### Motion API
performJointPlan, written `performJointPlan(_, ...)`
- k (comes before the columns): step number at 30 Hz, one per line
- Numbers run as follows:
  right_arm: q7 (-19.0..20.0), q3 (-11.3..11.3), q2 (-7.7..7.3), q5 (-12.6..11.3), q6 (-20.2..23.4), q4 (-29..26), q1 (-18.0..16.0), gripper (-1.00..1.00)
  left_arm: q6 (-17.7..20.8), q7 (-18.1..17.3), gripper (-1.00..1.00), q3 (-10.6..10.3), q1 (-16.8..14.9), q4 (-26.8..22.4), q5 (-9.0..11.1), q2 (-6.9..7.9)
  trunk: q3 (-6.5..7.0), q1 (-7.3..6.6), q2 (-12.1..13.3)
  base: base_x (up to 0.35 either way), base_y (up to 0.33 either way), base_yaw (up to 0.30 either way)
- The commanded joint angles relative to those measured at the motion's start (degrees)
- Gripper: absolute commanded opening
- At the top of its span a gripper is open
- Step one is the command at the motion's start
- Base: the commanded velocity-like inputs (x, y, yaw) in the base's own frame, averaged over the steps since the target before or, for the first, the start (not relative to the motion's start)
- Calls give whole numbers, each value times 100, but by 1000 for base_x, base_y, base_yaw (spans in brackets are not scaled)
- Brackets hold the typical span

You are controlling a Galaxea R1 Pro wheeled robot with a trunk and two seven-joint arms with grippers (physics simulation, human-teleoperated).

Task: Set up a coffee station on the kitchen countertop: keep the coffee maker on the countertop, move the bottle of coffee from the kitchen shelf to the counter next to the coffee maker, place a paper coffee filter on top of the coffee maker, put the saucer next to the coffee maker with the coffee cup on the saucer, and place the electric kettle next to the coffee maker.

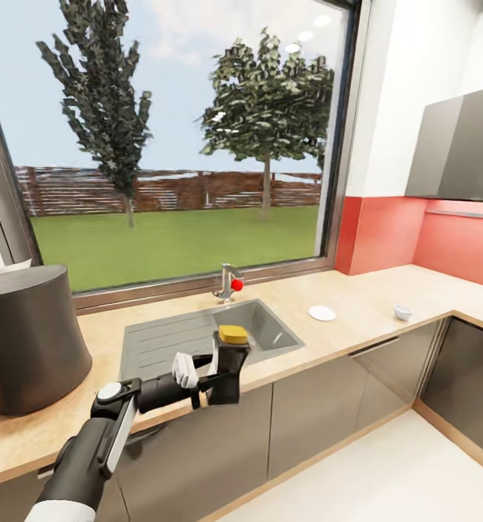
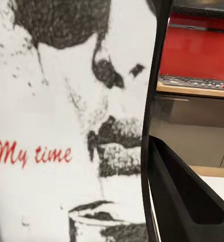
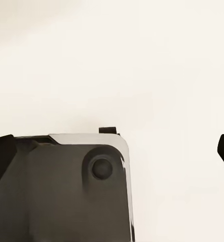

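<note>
While the left gripper point(image 1: 220, 370) is clamped around the bottle of coffee point(image 1: 230, 362), holding it over the front edge of the countertop point(image 1: 357, 319) by the steel sink point(image 1: 198, 337), the coffee maker point(image 1: 27, 337) sits at the far left; the saucer point(image 1: 322, 313) and the coffee cup point(image 1: 402, 312) lie apart further right; big garden window behind, red wall, grey cabinets; the right gripper is open.

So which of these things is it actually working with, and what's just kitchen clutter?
For the job: bottle of coffee in the left gripper; coffee maker; saucer; coffee cup; countertop.

Just there: sink; tap; window.
</note>
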Motion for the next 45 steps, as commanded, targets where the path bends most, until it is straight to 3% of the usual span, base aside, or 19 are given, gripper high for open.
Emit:
performJointPlan(1,-1,16,-1,-50,-20,5,-1,100,46,-38,-100,97,-7,-13,1,-4,-1,2,-4,1,-1,27)
performJointPlan(6,-1,21,-1,-50,-20,5,-1,100,106,99,-100,584,-77,-230,-9,-4,1,2,-4,0,0,9)
performJointPlan(9,-1,24,4,-50,-21,5,-1,100,117,386,-100,751,-93,-421,-7,-10,1,2,-4,0,0,1)
performJointPlan(17,-1,24,2,-43,-20,8,-1,100,125,1655,-100,884,-59,-932,-2,-11,2,2,-4,0,0,0)
performJointPlan(24,2,24,2,-48,-28,2,-1,100,34,2751,-100,1088,22,-955,-8,-13,2,2,-4,0,0,0)
performJointPlan(28,14,24,4,-56,-23,-9,-1,100,-140,3332,-100,1088,142,-941,2,-25,2,2,-4,0,0,0)
performJointPlan(34,9,17,7,-59,-21,-12,-1,100,-1095,4484,-100,1031,466,-534,-40,-259,-2,2,-4,0,0,89)
performJointPlan(40,8,16,7,-59,-20,-13,-1,100,-1474,5344,-100,581,679,-305,-73,-308,-13,2,-4,0,0,245)
performJointPlan(45,8,16,4,-59,-20,-13,-1,100,-1512,5709,-100,293,846,-245,-80,-296,-24,2,-4,0,0,263)
